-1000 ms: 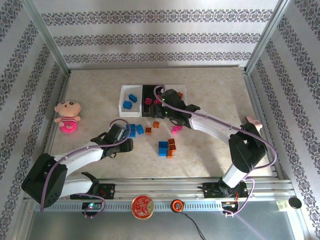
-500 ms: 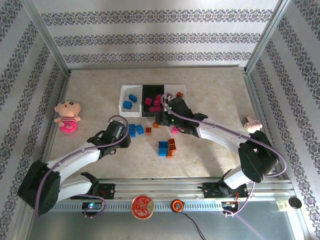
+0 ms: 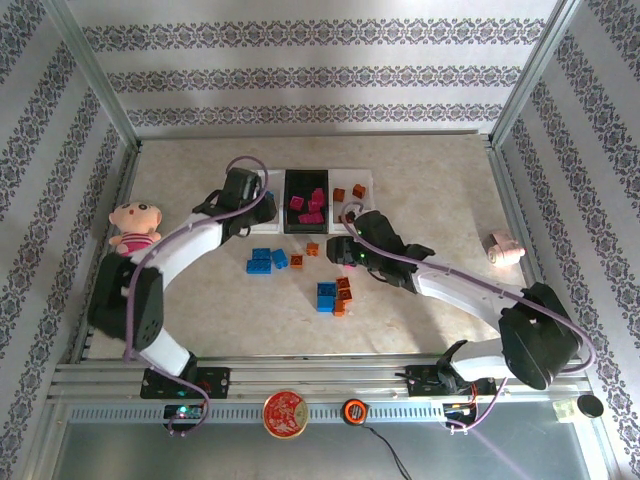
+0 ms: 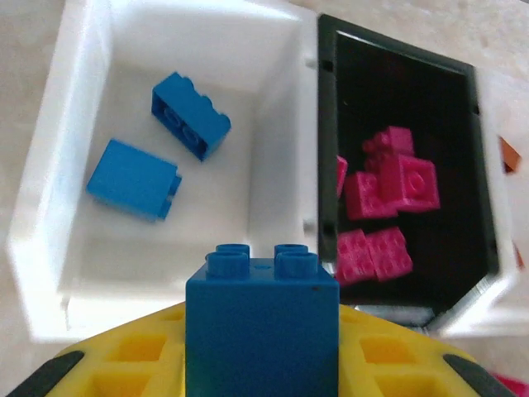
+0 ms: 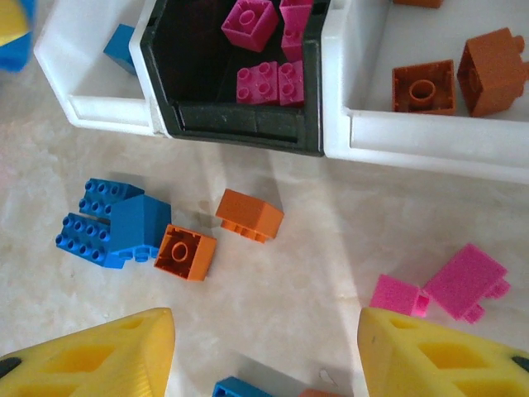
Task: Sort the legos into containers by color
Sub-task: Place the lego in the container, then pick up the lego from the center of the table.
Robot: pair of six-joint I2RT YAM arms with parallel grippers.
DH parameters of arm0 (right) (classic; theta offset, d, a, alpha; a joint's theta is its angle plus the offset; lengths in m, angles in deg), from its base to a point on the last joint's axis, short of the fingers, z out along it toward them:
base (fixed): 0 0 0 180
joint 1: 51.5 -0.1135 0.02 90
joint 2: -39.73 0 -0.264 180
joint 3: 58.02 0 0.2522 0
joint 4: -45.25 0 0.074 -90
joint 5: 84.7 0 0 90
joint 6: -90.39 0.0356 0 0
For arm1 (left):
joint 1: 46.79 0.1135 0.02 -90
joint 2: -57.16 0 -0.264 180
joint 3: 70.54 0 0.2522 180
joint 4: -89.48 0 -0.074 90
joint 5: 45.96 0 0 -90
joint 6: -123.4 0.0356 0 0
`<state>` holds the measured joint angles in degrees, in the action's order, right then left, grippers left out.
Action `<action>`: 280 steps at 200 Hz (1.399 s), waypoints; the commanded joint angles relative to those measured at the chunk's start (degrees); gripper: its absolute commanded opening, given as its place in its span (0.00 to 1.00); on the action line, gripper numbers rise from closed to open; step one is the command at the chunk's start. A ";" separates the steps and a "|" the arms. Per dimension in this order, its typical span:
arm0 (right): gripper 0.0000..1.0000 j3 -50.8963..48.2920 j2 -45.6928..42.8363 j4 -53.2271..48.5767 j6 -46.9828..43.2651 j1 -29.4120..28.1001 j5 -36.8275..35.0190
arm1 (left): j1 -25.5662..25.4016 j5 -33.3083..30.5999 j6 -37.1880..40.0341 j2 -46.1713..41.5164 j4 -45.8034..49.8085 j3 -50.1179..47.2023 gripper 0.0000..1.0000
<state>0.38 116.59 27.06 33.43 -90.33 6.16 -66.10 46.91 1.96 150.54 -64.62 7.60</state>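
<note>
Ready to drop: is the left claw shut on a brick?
Shut: the left claw clamps a blue brick between its yellow fingers, over the white bin.

Left gripper (image 3: 243,190) — now off the tabletop and over the left white bin (image 4: 223,215), jaws closed on a blue brick (image 4: 262,318). Right gripper (image 3: 345,252) — withdrawn from the black bin (image 5: 240,128) to above the loose bricks (image 5: 186,252).

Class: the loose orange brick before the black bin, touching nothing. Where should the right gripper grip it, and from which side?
From above, the right gripper should pinch the orange brick across its flat opposite walls. It touches nothing, so both fingers likely find bare table.
</note>
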 commanded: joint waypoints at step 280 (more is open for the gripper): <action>0.65 -6.19 -11.15 -2.17 1.73 0.44 -2.23 | -13.38 -3.66 4.30 -1.99 2.21 -12.29 0.61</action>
<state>-4.71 107.04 25.73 34.78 -90.24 5.33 -80.02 44.84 5.17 145.89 -62.11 -8.05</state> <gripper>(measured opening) 0.650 0.607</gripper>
